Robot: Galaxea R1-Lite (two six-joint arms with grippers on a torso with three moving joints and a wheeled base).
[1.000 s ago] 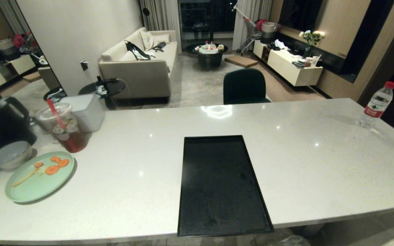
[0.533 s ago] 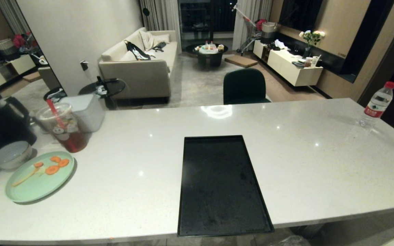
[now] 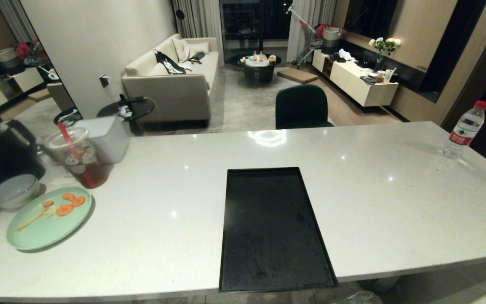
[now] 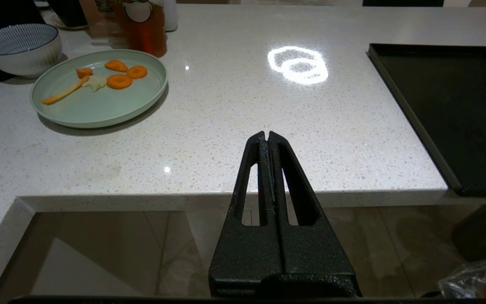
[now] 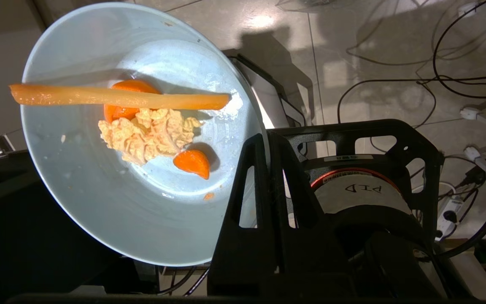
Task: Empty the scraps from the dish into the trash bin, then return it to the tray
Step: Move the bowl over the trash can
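The right pincer (image 5: 264, 145) pinches the rim of the blue bowl (image 5: 99, 202), scraps (image 5: 150, 131) inside. The left pincer (image 4: 267, 137) is closed, holding nothing, by the desk (image 4: 226, 126). The black tray (image 3: 268, 228) sits bare.

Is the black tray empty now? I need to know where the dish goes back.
Yes, the tray lies bare on the counter, nothing on it.

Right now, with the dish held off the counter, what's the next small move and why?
Probably tip the dish further. The right pincer is clamped on its rim, yet the scraps sit inside and the tray is bare. Whether the bin is below, I cannot tell.
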